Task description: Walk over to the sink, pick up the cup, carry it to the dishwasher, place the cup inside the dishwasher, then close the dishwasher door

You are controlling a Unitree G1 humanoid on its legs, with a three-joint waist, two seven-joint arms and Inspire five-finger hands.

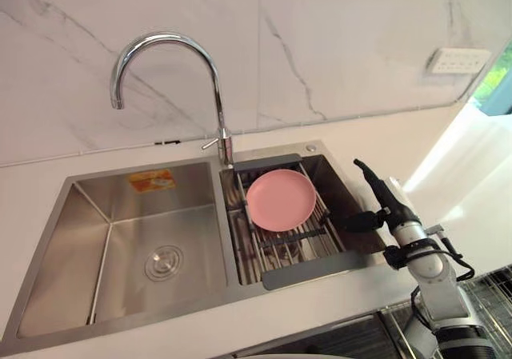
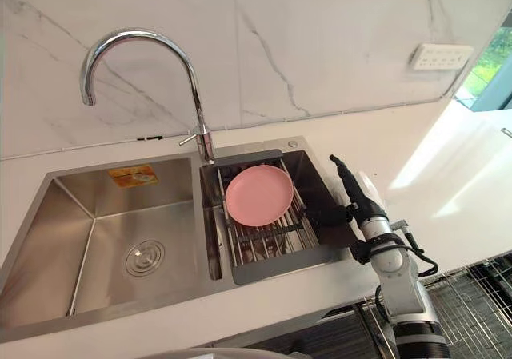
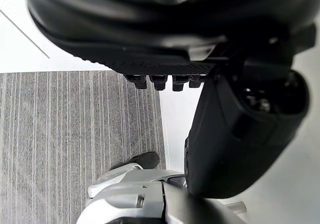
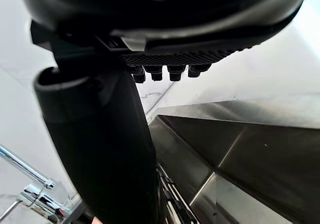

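Observation:
A steel double sink [image 1: 120, 315] is set into the white counter. In its right basin a pink plate [image 1: 280, 200] lies on a dark grey drain rack [image 1: 304, 267]. My right hand [image 1: 390, 203] hovers over the right edge of that basin, beside the plate and apart from it. Its fingers are straight and point toward the wall, the thumb [image 4: 100, 149] sticks out toward the rack, and it holds nothing. My left hand [image 3: 235, 134] hangs open and empty over a grey striped floor [image 3: 60, 134].
A tall curved chrome faucet [image 1: 218, 103] stands behind the divider between the basins. The left basin has a round drain [image 1: 163, 262]. A marble wall with a white socket [image 1: 458, 60] backs the counter. A wire rack [image 1: 488, 295] shows below the counter edge at lower right.

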